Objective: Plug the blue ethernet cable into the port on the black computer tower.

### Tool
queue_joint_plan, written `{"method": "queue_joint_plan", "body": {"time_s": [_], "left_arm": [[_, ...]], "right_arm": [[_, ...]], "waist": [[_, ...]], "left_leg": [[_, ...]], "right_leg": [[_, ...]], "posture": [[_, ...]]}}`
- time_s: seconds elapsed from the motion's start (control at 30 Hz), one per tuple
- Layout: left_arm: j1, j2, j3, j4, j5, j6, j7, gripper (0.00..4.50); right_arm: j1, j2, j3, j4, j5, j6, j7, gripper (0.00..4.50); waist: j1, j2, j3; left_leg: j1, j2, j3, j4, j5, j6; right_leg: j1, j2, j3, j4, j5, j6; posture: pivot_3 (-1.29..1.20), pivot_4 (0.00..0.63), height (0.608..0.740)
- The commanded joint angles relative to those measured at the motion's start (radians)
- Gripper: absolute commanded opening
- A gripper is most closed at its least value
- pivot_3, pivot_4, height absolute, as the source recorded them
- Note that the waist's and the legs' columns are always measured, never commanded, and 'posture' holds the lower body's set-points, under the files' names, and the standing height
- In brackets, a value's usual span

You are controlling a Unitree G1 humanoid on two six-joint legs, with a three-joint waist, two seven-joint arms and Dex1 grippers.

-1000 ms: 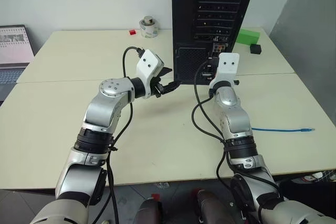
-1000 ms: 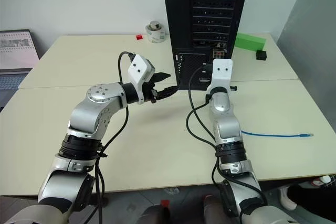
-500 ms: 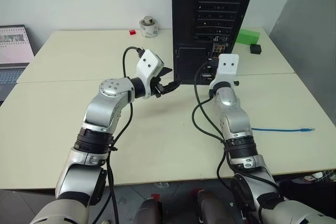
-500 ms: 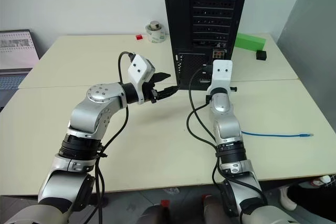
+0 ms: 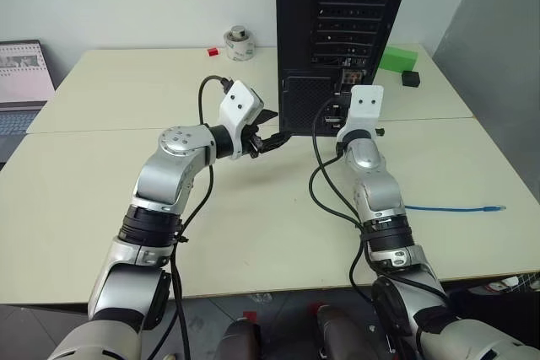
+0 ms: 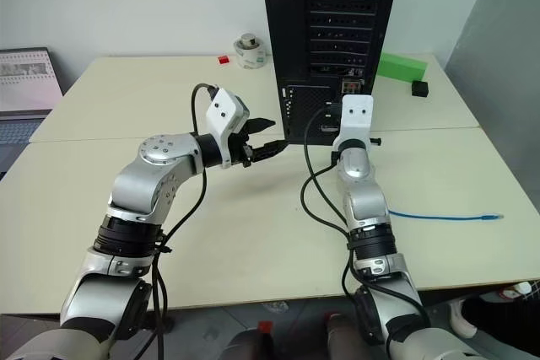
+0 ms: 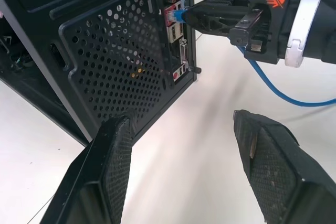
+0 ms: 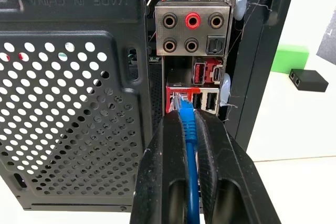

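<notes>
- Nothing has moved since a second ago: both arms, the bright blue ethernet cable (image 8: 188, 129) and the tall black metal computer tower (image 5: 342, 35) sit exactly as they did.
- I judge that stillness to mean the insertion is at its final stage, with the clear plug either seating or just short of it; the right wrist view shows the plug tip at the mouth of the red-framed port (image 8: 178, 98) on the tower's connector strip, but whether it has clicked home I cannot tell.
- The right gripper (image 8: 189, 124) has its two black fingers pinched tight on the cable just behind the plug, pointing straight at the tower's rear panel, roughly level.
- The right forearm reaches forward, its white wrist housing (image 5: 366, 105) close against the tower's lower back.
- The rest of the cable trails away from the tower across the beige table (image 5: 101, 183), its free end (image 5: 494, 207) lying well apart from the tower.
- The left gripper (image 5: 268, 139) hovers beside the tower's lower mesh vent (image 7: 118, 66), angled toward it, fingers spread wide and holding nothing.
</notes>
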Motion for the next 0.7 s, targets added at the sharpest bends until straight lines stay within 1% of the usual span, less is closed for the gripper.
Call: {"method": "queue_joint_plan", "body": {"time_s": [0.03, 0.3, 0.7], "left_arm": [[-0.016, 0.011, 0.012, -0.044, -0.017, -0.001, -0.021, 3.13], [-0.03, 0.016, 0.014, -0.03, -0.042, 0.023, -0.066, 3.13], [-0.032, 0.013, 0.02, -0.024, -0.041, 0.022, -0.065, 3.13]], "right_arm": [[-0.04, 0.008, 0.004, -0.017, -0.001, -0.016, -0.012, 0.0], [-0.103, 0.051, 0.017, 0.052, -0.005, -0.038, -0.037, 0.0], [-0.154, 0.052, 0.014, 0.148, -0.002, -0.086, -0.042, 0.0]], "waist": [[0.0, 0.0, 0.0], [-0.008, 0.0, 0.0], [-0.022, 0.0, 0.0]], "left_leg": [[0.0, 0.0, 0.0, 0.0, 0.0, 0.0], [0.0, 0.001, 0.0, 0.0, 0.0, 0.0], [0.002, 0.001, 0.001, 0.0, 0.0, 0.0]], "right_leg": [[0.0, 0.0, 0.0, 0.0, 0.0, 0.0], [0.0, 0.0, 0.0, 0.001, 0.0, 0.0], [0.0, 0.001, 0.001, 0.003, 0.0, 0.0]], "posture": [[0.0, 0.15, 0.74], [0.0, 0.15, 0.74], [0.0, 0.15, 0.74]]}}
